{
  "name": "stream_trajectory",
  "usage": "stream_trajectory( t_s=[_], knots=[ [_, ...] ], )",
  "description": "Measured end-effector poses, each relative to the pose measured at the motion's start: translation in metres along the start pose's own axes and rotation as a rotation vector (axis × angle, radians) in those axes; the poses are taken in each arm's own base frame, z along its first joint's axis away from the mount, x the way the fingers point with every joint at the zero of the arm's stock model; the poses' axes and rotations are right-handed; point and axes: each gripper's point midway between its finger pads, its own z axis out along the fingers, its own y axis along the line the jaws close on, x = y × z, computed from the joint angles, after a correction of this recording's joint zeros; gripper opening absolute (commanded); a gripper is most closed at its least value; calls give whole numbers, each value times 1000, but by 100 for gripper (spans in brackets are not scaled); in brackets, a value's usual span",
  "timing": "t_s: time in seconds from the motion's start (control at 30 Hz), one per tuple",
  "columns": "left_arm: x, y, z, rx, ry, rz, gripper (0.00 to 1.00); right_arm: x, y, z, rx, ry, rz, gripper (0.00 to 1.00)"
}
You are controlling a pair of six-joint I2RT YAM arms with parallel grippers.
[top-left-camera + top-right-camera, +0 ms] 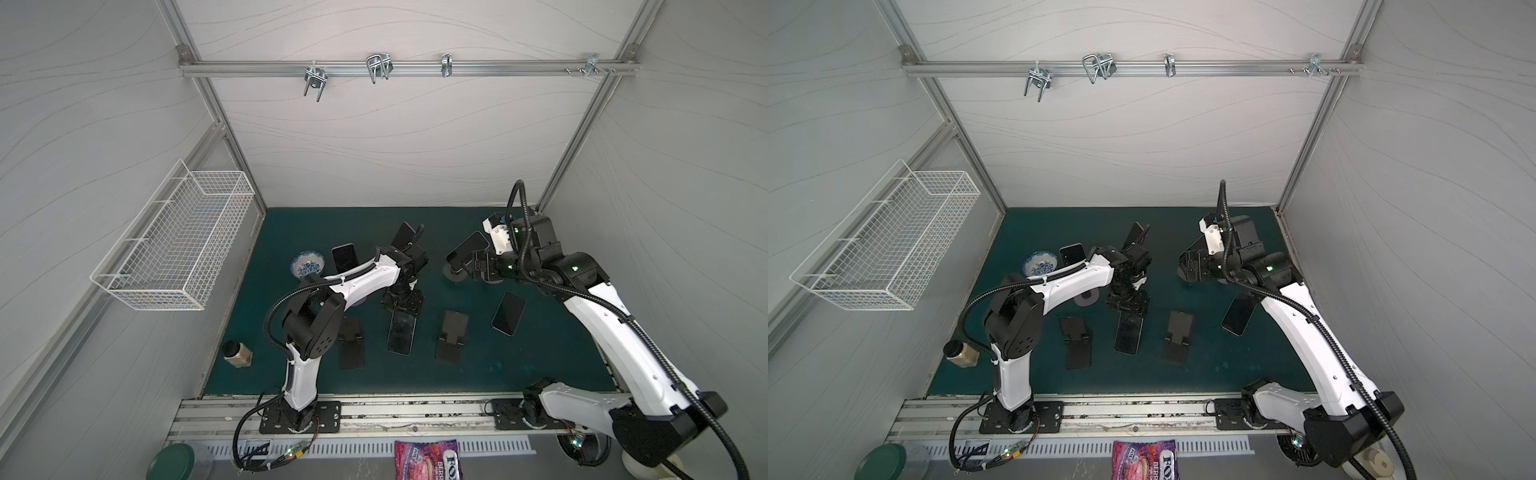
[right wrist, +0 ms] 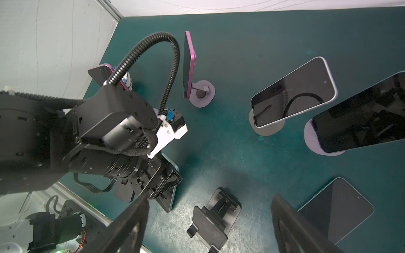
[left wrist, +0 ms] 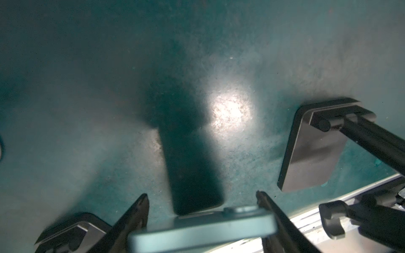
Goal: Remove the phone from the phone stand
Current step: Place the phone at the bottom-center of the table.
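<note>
The phone [image 1: 401, 332] is clear of every stand. It lies lengthwise in the middle of the tabletop [image 1: 540, 365], its far end pinched by the left claw [image 3: 201, 193], whose fingers [image 3: 270, 212] are drawn in against the phone's two long edges. In the right wrist view the phone slopes down toward the tabletop, but I cannot tell whether its near end touches.

I judge the lifting-out done and the setting-down in hand. The next move calls for lowering the far end until the phone lies flat. Then the fingers should spread and the claw rise straight up, so the phone is not dragged along.

Sideways the room is tight. The empty left folded stand [image 1: 351, 343] and the right folded stand [image 1: 453, 343] flank the phone, each near it but apart. Toward the near edge there is bare tabletop before the rail [image 1: 374, 409].

The right claw [image 2: 210, 197] hangs wide open and empty at the far right, well apart from the left claw. It is near a standing phone [image 1: 467, 249] on its round base [image 1: 451, 274]. A flat phone [image 1: 509, 311] lies nearer the front on that side.
</note>
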Motion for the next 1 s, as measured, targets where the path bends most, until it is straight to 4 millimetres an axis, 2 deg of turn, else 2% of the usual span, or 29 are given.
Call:
stream_trajectory(
  t_s=[0.4,1.0],
  knots=[
    [-9,-2,21,12,106,14,50,6,2,4,-19,19,10,88],
    [-14,3,30,1,145,15,47,6,2,4,-18,19,10,88]
  ],
)
